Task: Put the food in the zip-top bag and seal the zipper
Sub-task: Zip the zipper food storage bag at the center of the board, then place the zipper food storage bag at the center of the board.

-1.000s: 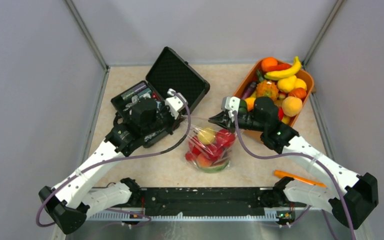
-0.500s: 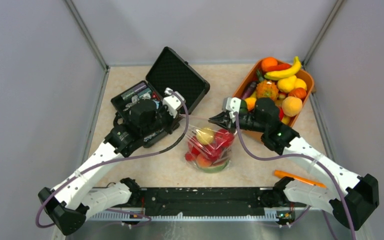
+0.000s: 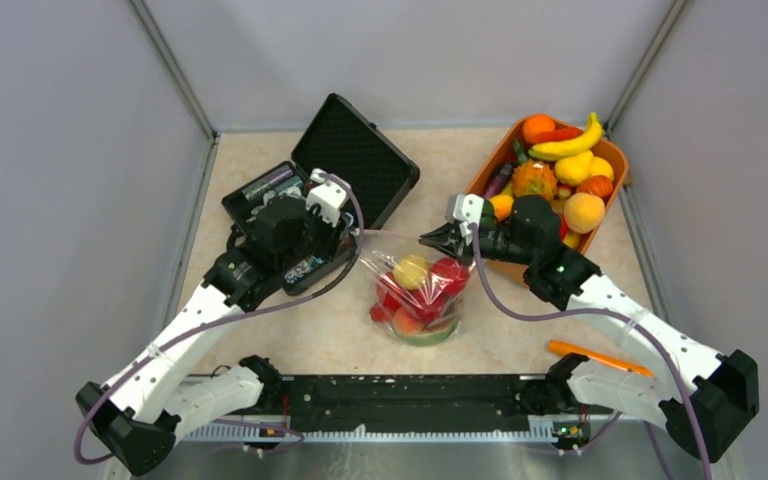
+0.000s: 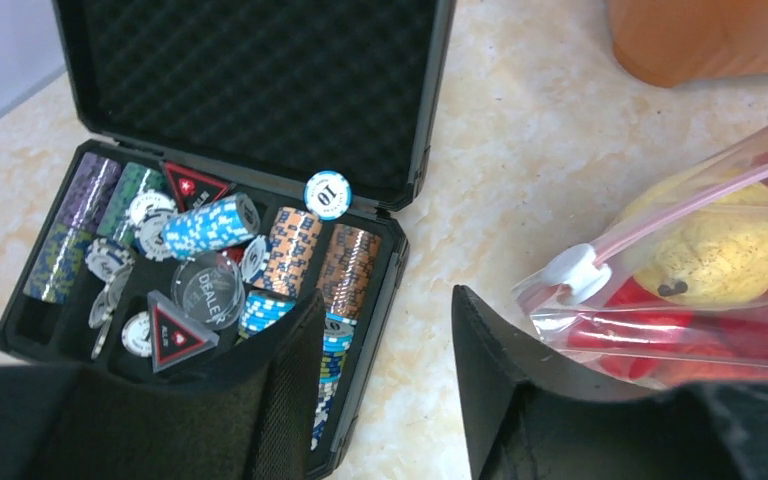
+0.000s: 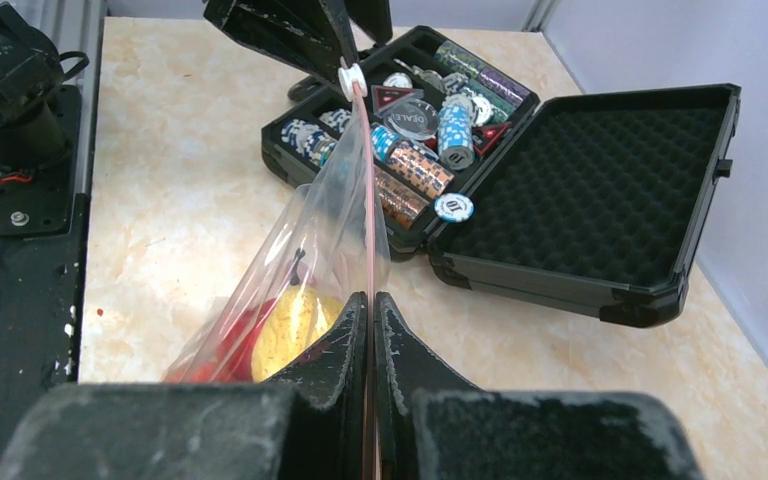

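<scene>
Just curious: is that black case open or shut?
Open: the poker chip case has its foam-lined lid tipped back, leaving the chips exposed.

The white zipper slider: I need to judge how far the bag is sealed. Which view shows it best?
Left wrist: the slider sits close, at the end of the zipper, beside the open left gripper. Right wrist shows it small and far, down the strip. Top external: too small to make out.
</scene>
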Motion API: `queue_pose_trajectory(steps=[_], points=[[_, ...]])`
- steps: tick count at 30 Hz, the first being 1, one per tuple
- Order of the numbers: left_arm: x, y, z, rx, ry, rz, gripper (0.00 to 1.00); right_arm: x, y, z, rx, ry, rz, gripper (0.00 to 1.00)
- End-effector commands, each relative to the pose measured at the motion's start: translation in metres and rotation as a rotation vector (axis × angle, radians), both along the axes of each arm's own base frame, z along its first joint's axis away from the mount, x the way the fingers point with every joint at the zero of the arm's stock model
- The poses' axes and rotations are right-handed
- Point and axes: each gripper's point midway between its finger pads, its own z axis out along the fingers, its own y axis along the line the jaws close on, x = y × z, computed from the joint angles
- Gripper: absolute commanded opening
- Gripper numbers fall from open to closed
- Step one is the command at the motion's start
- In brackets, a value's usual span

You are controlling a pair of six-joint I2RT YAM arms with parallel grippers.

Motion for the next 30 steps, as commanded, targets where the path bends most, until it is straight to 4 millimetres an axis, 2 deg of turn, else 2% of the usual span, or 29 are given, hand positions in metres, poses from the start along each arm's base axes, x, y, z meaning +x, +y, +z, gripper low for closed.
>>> queue_pose_trajectory(steps=[1,4,7,12,16,17,18,20,23,26,30], points=[[0.002,0.012,0.026,-0.083,-0.076,0.075,0.55,-0.002,-0.001,0.019,0.045,-0.041,-0.01,0.0],[0.0,0.013,0.034,-0.115,-0.095,0.078,0.61,0.001,-0.002,0.02,0.05,-0.047,-0.028,0.0],[0.0,0.015,0.039,-0.142,-0.107,0.094,0.75,0.009,-0.004,0.023,0.064,-0.046,-0.075,0.0],[0.007,0.02,0.043,-0.176,-0.118,0.159,0.74,0.02,-0.006,0.027,0.069,-0.032,-0.13,0.0],[0.012,0.022,0.046,-0.259,-0.128,0.22,0.78,0.036,-0.006,0.031,0.068,-0.009,-0.199,0.01],[0.012,0.021,0.045,-0.266,-0.129,0.221,0.79,0.037,-0.006,0.031,0.061,-0.008,-0.198,0.12],[0.012,0.021,0.044,-0.272,-0.126,0.222,0.8,0.038,-0.004,0.03,0.054,0.002,-0.196,0.29],[0.012,0.021,0.044,-0.285,-0.124,0.229,0.84,0.039,-0.003,0.031,0.062,0.013,-0.2,0.4],[0.013,0.022,0.044,-0.296,-0.122,0.244,0.93,0.046,-0.008,0.034,0.079,0.021,-0.26,0.44],[0.015,0.023,0.042,-0.305,-0.115,0.27,0.97,0.065,-0.023,0.033,0.074,0.036,-0.401,0.48],[0.017,0.019,0.036,-0.315,-0.091,0.271,0.99,0.07,-0.033,0.033,0.087,0.056,-0.476,0.49]])
